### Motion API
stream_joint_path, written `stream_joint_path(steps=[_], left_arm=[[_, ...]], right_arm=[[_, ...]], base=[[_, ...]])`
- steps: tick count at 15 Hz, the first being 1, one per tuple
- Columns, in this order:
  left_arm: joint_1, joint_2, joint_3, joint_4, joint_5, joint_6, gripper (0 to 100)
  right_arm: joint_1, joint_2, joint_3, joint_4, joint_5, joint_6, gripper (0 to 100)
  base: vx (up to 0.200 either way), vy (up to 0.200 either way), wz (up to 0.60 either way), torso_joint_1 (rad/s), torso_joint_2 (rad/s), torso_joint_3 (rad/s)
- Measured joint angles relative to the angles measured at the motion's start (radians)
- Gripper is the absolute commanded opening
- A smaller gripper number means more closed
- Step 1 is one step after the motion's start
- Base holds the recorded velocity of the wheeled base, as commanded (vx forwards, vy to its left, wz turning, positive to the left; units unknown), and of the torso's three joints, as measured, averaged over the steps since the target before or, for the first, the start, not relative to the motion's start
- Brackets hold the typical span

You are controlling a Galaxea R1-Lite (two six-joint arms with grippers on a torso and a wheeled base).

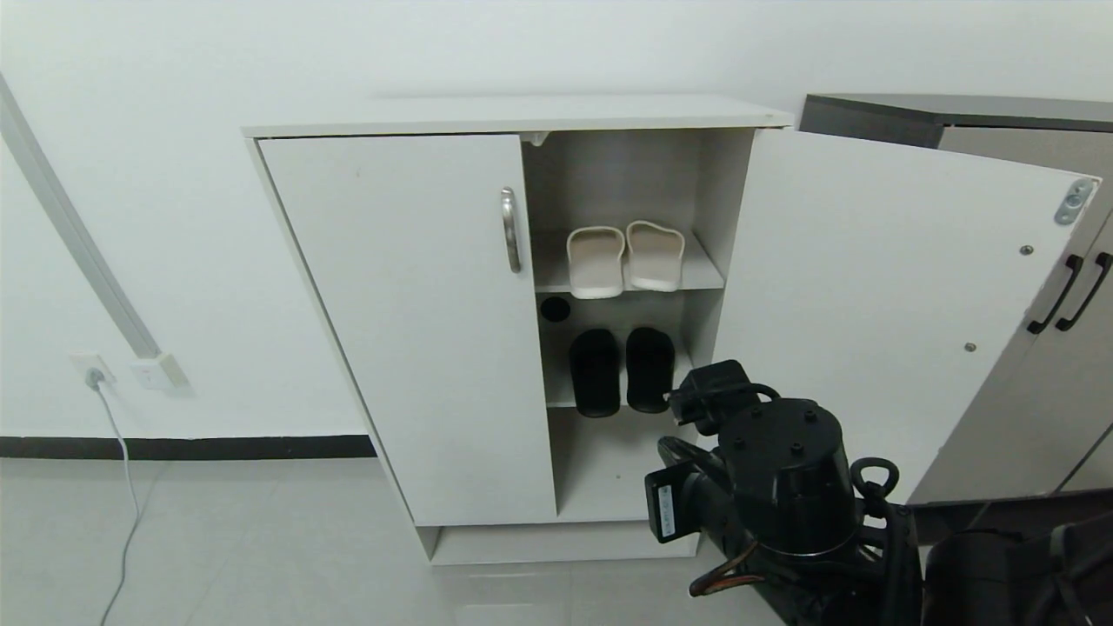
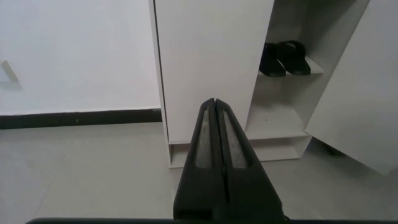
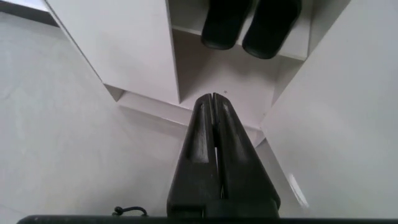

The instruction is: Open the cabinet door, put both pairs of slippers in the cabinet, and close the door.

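The white cabinet (image 1: 409, 330) stands against the wall with its left door shut and its right door (image 1: 869, 304) swung wide open. A beige pair of slippers (image 1: 624, 256) lies on the upper shelf. A black pair (image 1: 622, 369) lies on the shelf below it, toes inward. My right arm (image 1: 783, 469) is low in front of the open side. My right gripper (image 3: 213, 96) is shut and holds nothing, pointing at the bottom compartment under the black slippers (image 3: 252, 25). Farther back over the floor, my left gripper (image 2: 213, 101) is also shut on nothing and faces the closed left door, with the black slippers (image 2: 285, 58) off to one side.
The open door reaches toward a grey cabinet (image 1: 1026, 348) with black handles at the right. A wall socket and cable (image 1: 96, 378) are at the left, with a slanted conduit above. Bare tiled floor (image 1: 217, 539) stretches in front of the cabinet.
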Motion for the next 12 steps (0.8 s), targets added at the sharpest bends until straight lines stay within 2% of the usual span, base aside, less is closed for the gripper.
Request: stream_joint_path(steps=[7, 10, 12], left_arm=[[0.0, 0.0, 0.0, 0.0, 0.0, 0.001, 0], [0.0, 0.0, 0.0, 0.0, 0.0, 0.001, 0], [0.0, 0.0, 0.0, 0.0, 0.0, 0.001, 0]], right_arm=[[-0.024, -0.002, 0.007, 0.0, 0.004, -0.004, 0], [-0.023, -0.003, 0.016, -0.004, 0.001, -0.003, 0], [-0.027, -0.003, 0.019, -0.001, 0.0, -0.003, 0]], base=[[0.0, 0.0, 0.0, 0.0, 0.0, 0.0], [0.0, 0.0, 0.0, 0.002, -0.17, -0.279], [0.0, 0.0, 0.0, 0.041, -0.47, -0.368]])
